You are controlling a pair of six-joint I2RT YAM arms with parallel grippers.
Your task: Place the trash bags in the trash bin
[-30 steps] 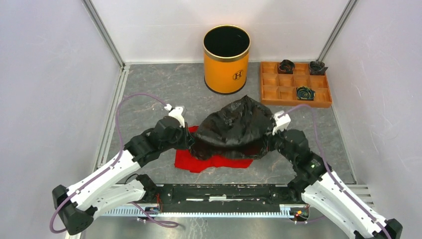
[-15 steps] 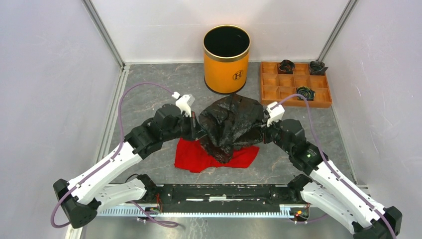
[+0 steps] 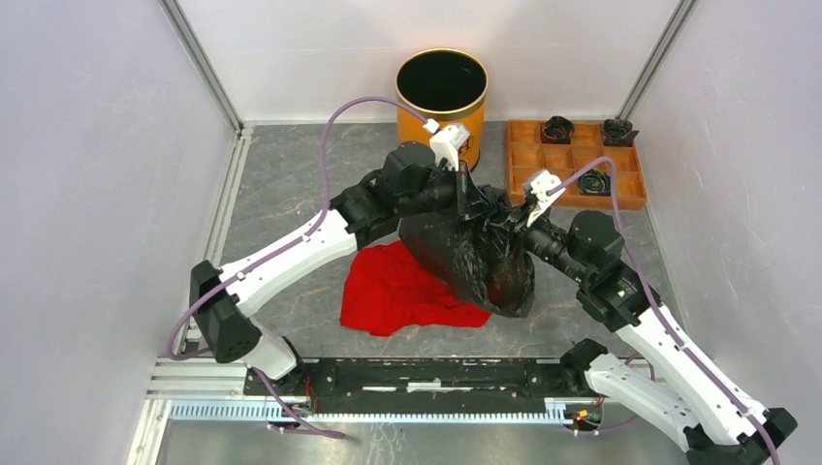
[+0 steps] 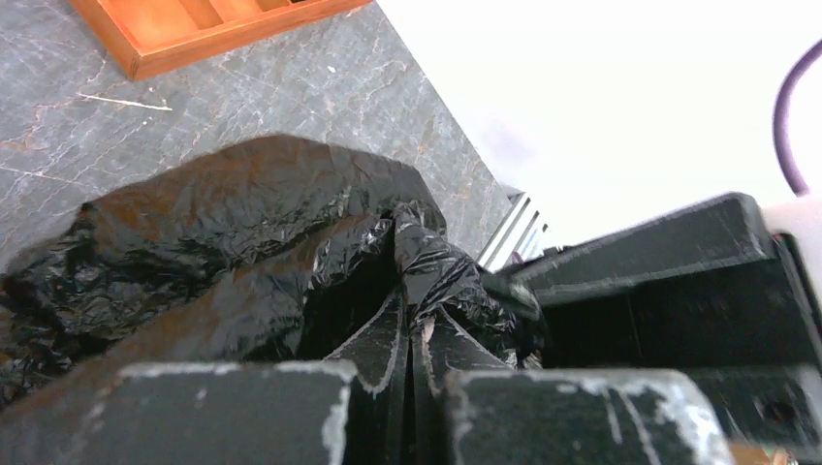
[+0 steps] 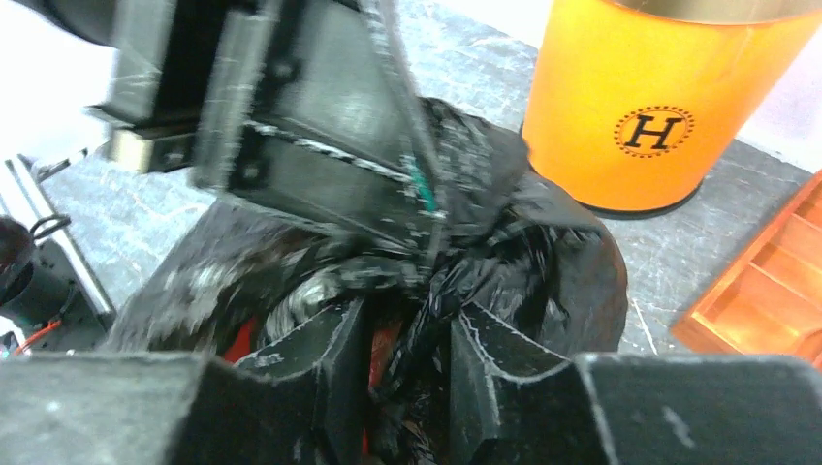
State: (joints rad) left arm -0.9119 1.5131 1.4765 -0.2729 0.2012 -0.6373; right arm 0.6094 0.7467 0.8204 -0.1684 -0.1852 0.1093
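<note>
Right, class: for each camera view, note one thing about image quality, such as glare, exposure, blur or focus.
Top external: evenly lit and sharp, with glints on the trash bag. Left wrist: the upper right is blown out to white, and the left gripper near the lens is soft. Right wrist: the left gripper and trash bag are smeared by motion, while the trash bin logo reads crisp.

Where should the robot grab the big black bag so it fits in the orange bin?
Probably the bunched-up top of the black bag, pinched from the side, as the left gripper does. Folds gather there, so the rest hangs down narrow, likelier to fit the trash bin.
</note>
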